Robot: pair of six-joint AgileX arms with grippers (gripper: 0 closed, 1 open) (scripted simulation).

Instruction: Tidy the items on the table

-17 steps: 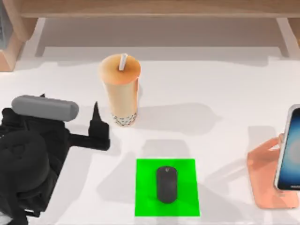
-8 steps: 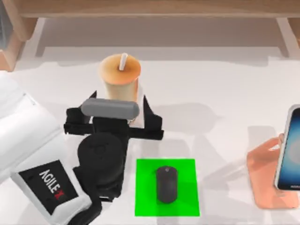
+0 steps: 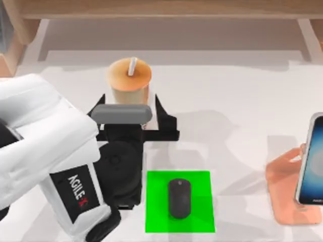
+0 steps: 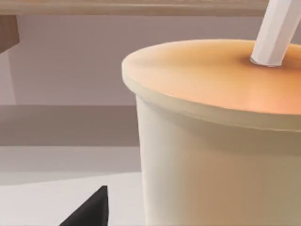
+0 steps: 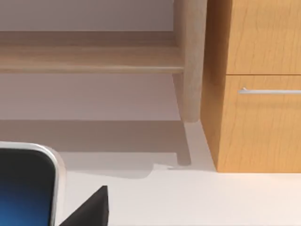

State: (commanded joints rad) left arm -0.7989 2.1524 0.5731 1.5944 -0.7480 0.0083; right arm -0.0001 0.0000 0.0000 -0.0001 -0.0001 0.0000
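Two open jaws flank bubble-tea cup (image 3: 130, 83).

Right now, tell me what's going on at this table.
The left gripper sits at the bubble-tea cup, its jaws open on either side of the cup's lower body, not yet closed. The cup stands upright near the back of the white table. The black mouse lies on the green mat, and the smartphone leans on the pink stand at the right.
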